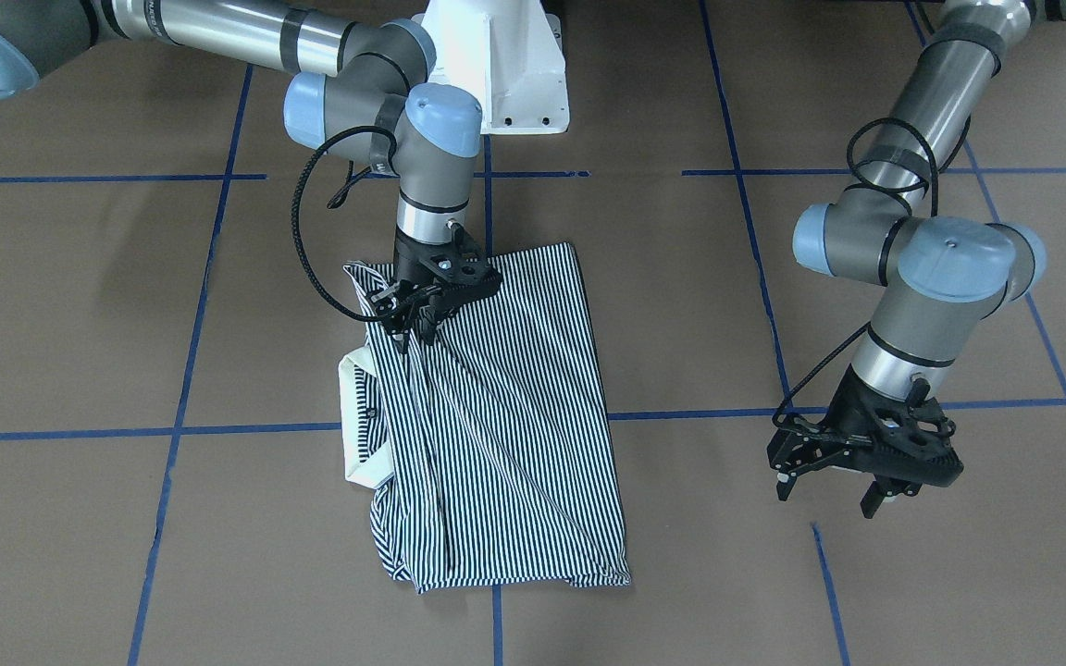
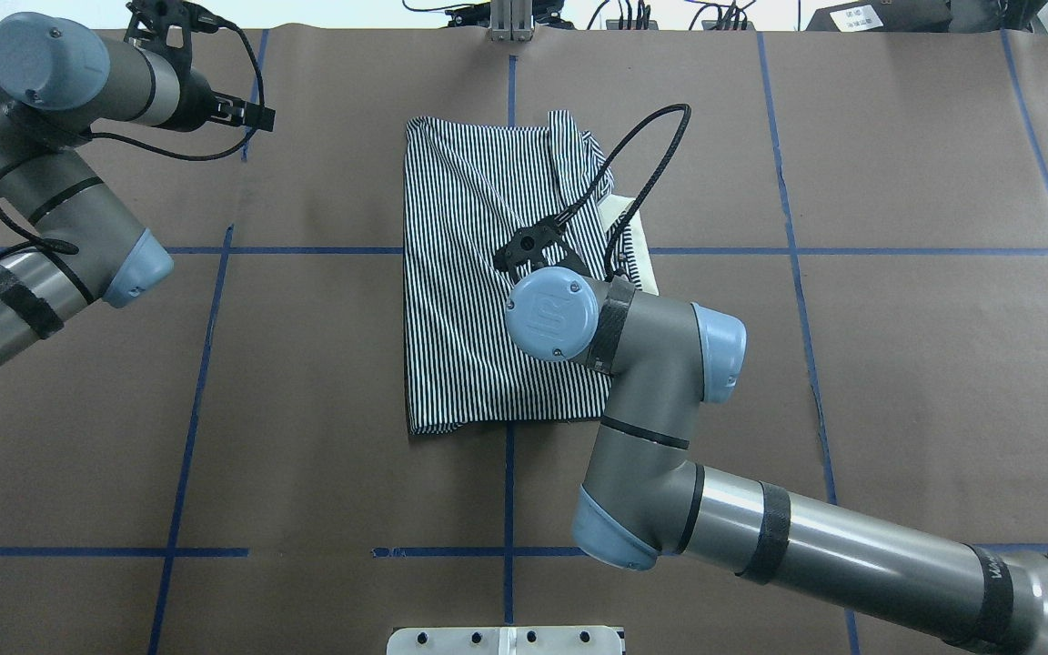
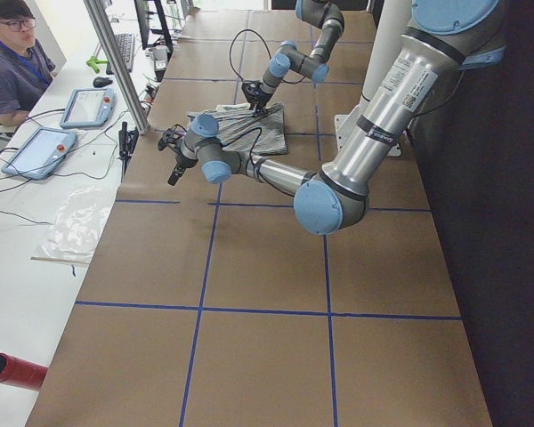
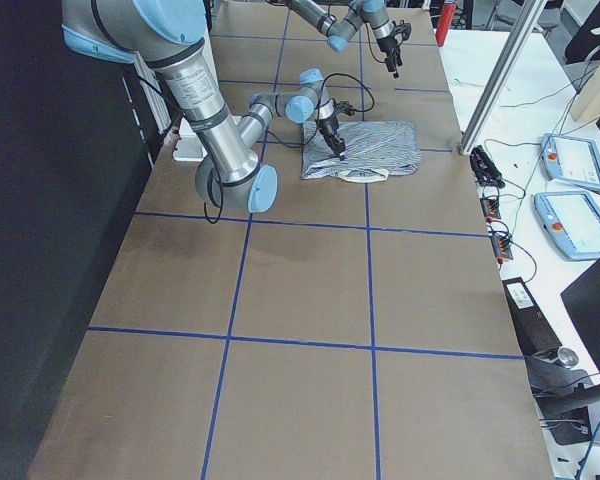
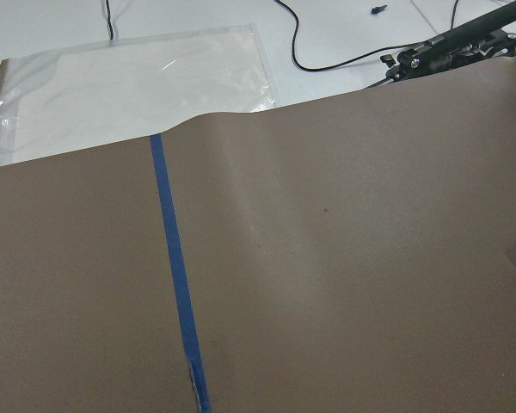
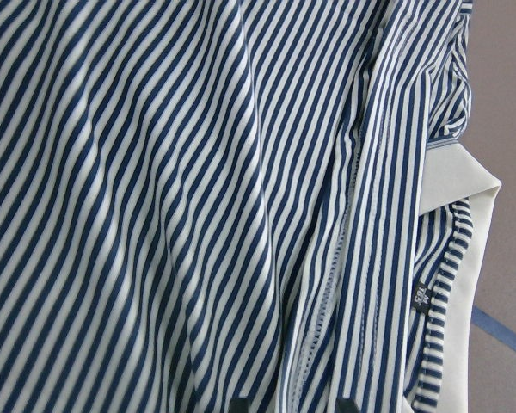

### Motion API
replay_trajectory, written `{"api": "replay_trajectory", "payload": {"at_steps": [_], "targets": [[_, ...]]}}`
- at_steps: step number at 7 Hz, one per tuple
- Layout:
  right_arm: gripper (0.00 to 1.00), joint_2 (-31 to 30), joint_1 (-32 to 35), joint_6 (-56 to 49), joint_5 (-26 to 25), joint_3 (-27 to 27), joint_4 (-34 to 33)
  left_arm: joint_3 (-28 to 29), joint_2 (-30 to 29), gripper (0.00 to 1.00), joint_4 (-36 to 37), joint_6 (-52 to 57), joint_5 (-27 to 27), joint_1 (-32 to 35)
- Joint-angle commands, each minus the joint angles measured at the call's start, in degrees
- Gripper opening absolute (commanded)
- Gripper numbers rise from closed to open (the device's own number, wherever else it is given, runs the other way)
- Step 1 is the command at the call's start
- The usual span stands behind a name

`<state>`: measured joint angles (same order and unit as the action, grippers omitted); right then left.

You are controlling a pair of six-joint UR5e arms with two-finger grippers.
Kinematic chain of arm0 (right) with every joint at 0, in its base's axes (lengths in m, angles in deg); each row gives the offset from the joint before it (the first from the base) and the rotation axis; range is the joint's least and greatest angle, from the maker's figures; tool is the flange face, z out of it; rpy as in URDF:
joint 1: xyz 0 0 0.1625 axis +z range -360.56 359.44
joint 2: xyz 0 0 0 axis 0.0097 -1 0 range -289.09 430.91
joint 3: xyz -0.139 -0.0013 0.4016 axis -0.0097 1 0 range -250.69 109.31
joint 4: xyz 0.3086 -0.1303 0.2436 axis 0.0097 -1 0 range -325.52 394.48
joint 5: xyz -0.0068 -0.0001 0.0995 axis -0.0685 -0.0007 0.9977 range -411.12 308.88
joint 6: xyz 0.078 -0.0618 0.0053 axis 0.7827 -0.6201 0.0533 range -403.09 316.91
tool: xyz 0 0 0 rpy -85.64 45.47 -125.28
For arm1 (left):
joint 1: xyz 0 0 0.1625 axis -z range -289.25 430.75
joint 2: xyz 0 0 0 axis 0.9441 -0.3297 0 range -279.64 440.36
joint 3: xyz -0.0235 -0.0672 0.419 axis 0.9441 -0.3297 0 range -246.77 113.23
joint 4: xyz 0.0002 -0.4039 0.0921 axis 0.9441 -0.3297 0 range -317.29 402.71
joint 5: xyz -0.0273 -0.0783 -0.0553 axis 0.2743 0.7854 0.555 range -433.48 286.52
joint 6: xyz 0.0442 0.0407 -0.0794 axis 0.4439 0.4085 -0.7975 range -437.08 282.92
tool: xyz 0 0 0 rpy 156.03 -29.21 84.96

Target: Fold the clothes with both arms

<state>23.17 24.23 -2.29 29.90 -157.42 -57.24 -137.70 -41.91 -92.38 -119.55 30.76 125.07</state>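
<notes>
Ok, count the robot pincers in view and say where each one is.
2. The right pincer is low over the striped polo shirt, beside its white collar. The left pincer hangs open over the brown table, well clear of the shirt.

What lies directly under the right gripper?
Under the right gripper lies the shirt, with a stitched seam just below it. The table beneath that cloth is covered, so it cannot be seen.

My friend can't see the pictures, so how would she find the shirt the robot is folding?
Find the big brown table crossed by blue tape lines; near its middle, under the right arm, lies the shirt. It is the only striped thing, navy and white, with a white collar poking out.
</notes>
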Motion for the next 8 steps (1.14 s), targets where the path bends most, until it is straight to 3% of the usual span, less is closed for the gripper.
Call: {"api": "replay_trajectory", "payload": {"at_steps": [1, 3, 8], "targets": [[0.0, -0.33, 0.0, -1.76, 0.19, -0.01, -0.99, 0.0, -0.08, 1.0, 0.0, 0.02, 0.0, 0.0], [0.0, -0.33, 0.53, -2.74, 0.19, -0.01, -1.62, 0.0, -0.08, 1.0, 0.0, 0.02, 0.0, 0.0], [0.0, -3.74, 5.36, -6.69, 0.89, -5.81, -12.16, 0.0, 0.01, 1.0, 0.09, 0.02, 0.0, 0.0]]}}
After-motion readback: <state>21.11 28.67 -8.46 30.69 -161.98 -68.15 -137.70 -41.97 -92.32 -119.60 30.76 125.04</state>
